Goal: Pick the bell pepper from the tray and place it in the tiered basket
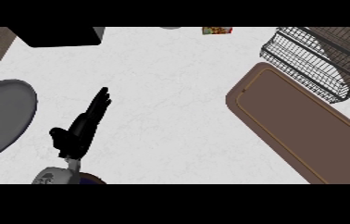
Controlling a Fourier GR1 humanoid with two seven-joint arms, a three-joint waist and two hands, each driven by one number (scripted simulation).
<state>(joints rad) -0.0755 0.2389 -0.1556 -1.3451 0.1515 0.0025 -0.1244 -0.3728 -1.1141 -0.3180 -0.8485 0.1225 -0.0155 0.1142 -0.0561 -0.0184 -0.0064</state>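
Single head view, looking steeply down on the white counter [171,102], brown tray [290,121] and wire tiered basket [308,61] at right (basket cropped), forearm entering from below.

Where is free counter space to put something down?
The widest bare patch of counter lies between the left hand and the brown tray. It is crowded at the upper right, where the wire basket meets the tray. The tray's visible top is also bare.

Brown tray [290,126] lies bare beside the wire tiered basket [308,61].
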